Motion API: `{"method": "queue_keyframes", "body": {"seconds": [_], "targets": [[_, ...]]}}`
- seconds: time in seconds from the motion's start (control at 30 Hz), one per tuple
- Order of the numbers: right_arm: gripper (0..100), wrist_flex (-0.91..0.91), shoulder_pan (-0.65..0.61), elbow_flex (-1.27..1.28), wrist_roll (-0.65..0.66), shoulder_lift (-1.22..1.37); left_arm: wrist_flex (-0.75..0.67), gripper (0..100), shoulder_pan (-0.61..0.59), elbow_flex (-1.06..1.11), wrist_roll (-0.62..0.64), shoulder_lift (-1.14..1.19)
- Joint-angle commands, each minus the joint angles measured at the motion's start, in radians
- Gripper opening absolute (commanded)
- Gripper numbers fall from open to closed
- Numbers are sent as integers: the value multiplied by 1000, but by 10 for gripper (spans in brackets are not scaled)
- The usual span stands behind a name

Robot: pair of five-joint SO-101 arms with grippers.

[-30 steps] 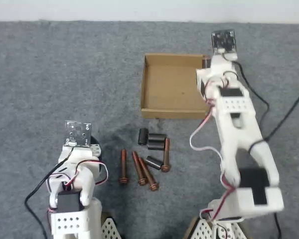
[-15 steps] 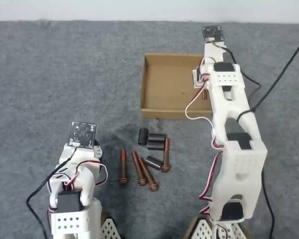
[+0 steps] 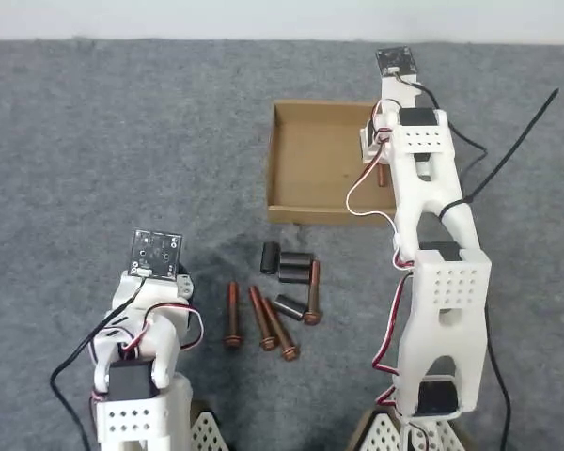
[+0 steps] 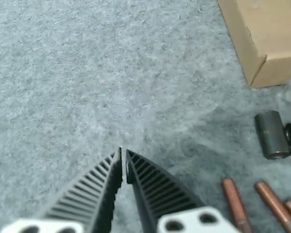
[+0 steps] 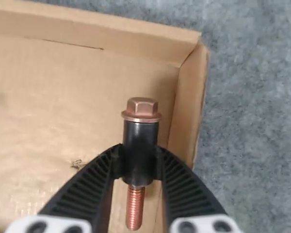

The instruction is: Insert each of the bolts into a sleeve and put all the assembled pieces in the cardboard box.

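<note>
Grey carpet [image 3: 122, 141], two arms, one assembled piece held at the cardboard box [image 3: 271, 160].
Nearest, the left gripper [image 4: 122, 159] hangs low over bare carpet, jaws pressed together on nothing. Just beyond it lie four loose bolts [image 3: 261, 318] and four dark sleeves [image 3: 293, 274], clustered between the arms and short of the box. Farthest, the right gripper [image 5: 138, 153] is clamped on the black sleeve of a bolt-and-sleeve piece [image 5: 141, 138], over the box floor close to a corner; whether it touches the floor cannot be told.
</note>
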Motion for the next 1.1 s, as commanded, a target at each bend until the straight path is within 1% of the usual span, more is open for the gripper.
{"method": "queue_keyframes", "body": {"seconds": [0.0, 0.17, 0.3, 0.4, 0.7, 0.87, 0.93, 1.07], "targets": [[85, 5, -7, -75, 25, -41, -23, 12, 3, -12, -12, -21], [15, 18, -7, -77, 20, -88, -23, 12, 3, -12, -12, -21], [13, 94, -15, -77, 20, -166, -23, 13, 3, -12, -12, -21], [10, 196, -33, -77, 18, -229, -23, 13, 3, -12, -12, -21], [10, 507, -170, -77, 23, -401, -23, 13, 3, -12, -15, -21], [10, 691, -292, -72, 25, -484, -23, 13, 3, -10, -15, -21], [10, 710, -326, -57, 25, -509, -23, 13, 3, -10, -15, -21], [10, 708, -378, 64, 34, -567, -23, 13, 3, -10, -15, -21]]}}
